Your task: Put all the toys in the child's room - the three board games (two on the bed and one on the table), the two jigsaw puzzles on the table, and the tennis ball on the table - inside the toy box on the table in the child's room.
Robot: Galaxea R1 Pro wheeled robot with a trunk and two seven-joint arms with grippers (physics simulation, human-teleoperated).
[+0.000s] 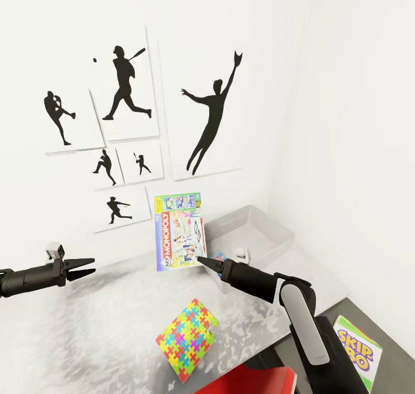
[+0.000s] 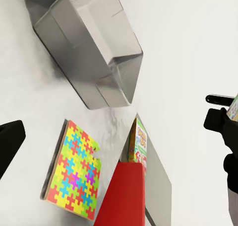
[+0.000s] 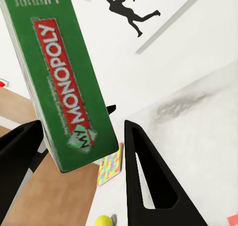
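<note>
right wrist view, yellow ball below monopoly box

My right arm reaches forward and to my left from the lower right of the head view, elbow bent, the white forearm section near me and the dark wrist stretched out ahead. My right claw has its two dark fingers set around the lower edge of the board game box, which stands upright in my grip above the tabletop. My left arm comes in level from the left edge, dark and straight. My left claw hangs free with its fingers wide open, gripping nothing, well apart from the right one.
</note>
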